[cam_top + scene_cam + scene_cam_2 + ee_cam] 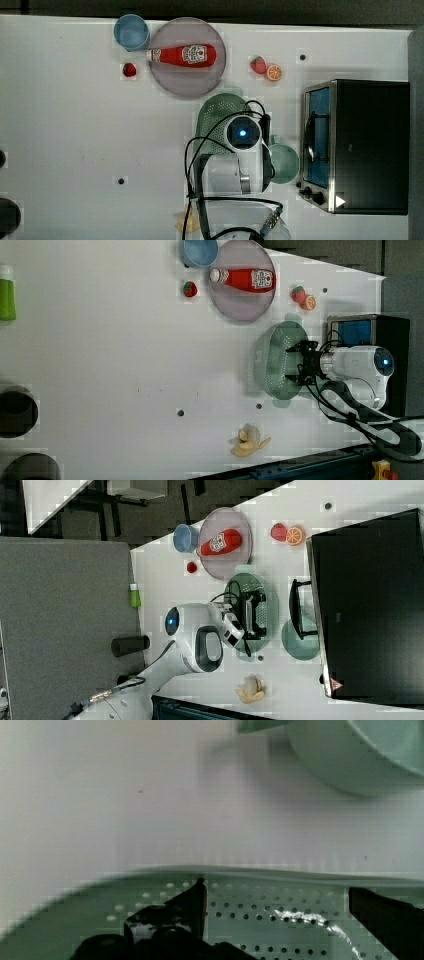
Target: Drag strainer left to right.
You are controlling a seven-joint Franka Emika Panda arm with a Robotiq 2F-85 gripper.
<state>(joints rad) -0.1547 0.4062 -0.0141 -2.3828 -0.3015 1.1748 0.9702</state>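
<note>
The pale green oblong strainer (216, 118) lies on the white table between the grey plate and the toaster oven, and my arm covers part of it in the top view. In the left view my gripper (295, 364) reaches down into the strainer (272, 362) near the rim on the left view's right. The wrist view has both dark fingers (189, 906) spread wide over the dotted floor of the strainer (260, 912), with nothing between them. My gripper (275, 892) is open, as it also is in the right view (255, 615).
A mint-green mug (285, 162) stands close beside the strainer, next to the toaster oven (360, 145). The grey plate (170, 75) carries a ketchup bottle (185, 55), with a blue cup (131, 32) beside it. Toy fruit (266, 68) and a banana (248, 442) lie nearby.
</note>
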